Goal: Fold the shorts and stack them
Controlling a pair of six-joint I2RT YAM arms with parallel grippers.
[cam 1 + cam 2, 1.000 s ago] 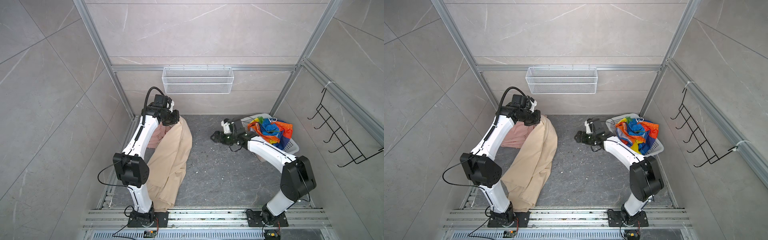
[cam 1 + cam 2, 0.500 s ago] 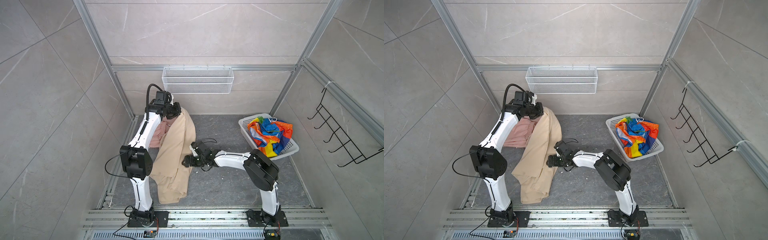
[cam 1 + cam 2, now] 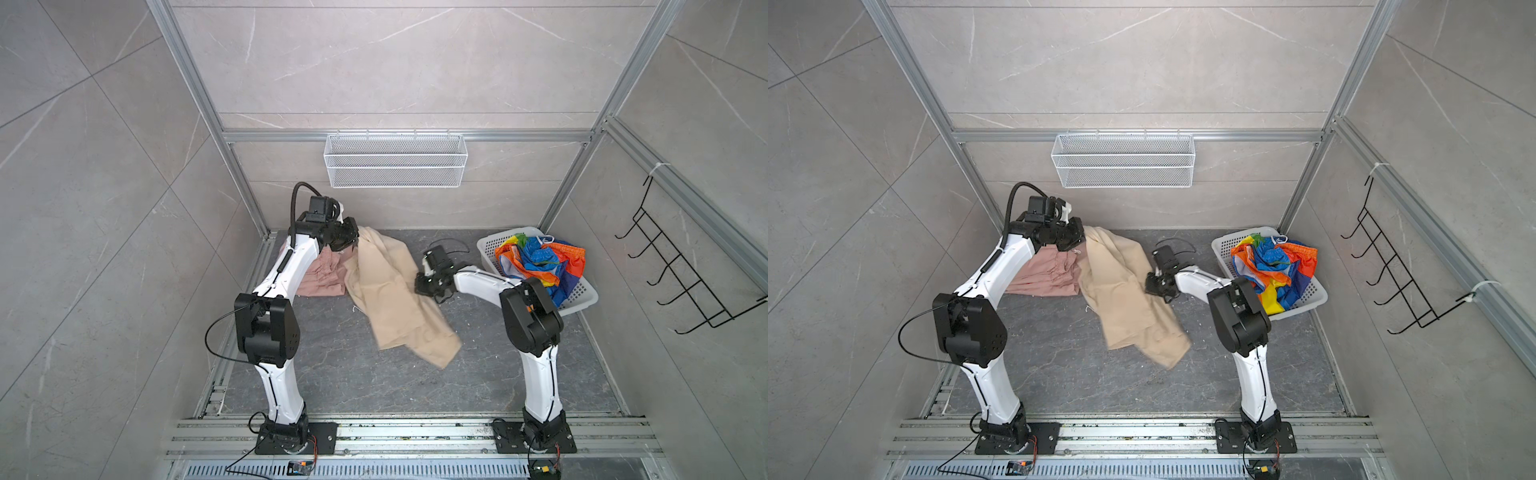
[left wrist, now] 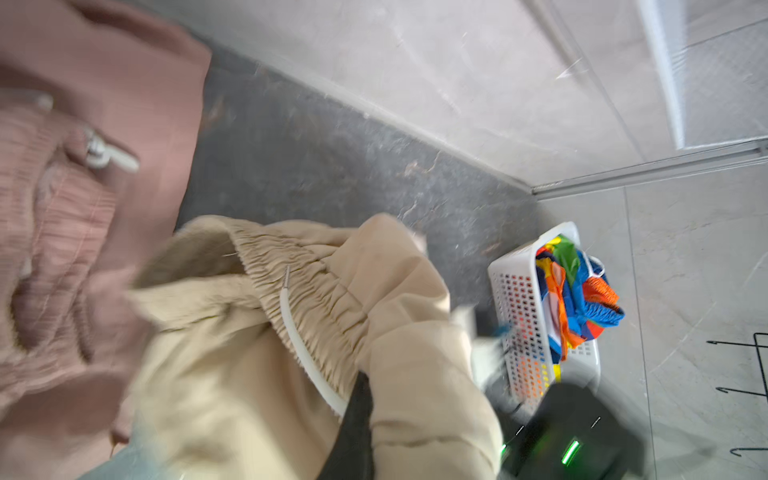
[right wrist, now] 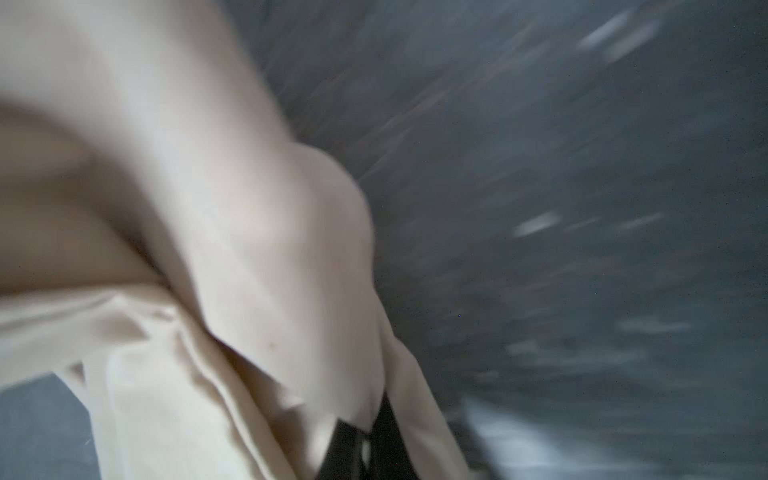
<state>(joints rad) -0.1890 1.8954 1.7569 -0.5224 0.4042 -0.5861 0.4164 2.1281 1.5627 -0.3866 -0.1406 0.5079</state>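
Left gripper (image 3: 354, 242) clamps the beige shorts (image 3: 390, 291) by the waistband. Right gripper (image 3: 424, 286) looks pinched on the basket-side (image 3: 488, 252) edge. Spread evenly, keep it taut!

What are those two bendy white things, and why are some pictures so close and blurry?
They are two robot arms with pinchers for hands. Two pictures look down from a camera high above. The close, blurry ones come from little cameras on each arm's wrist. On the grey floor lie pink shorts and beige shorts. Rainbow shorts sit in a white basket. The left gripper is shut on the beige shorts' waistband. The right gripper seems to pinch their other side.
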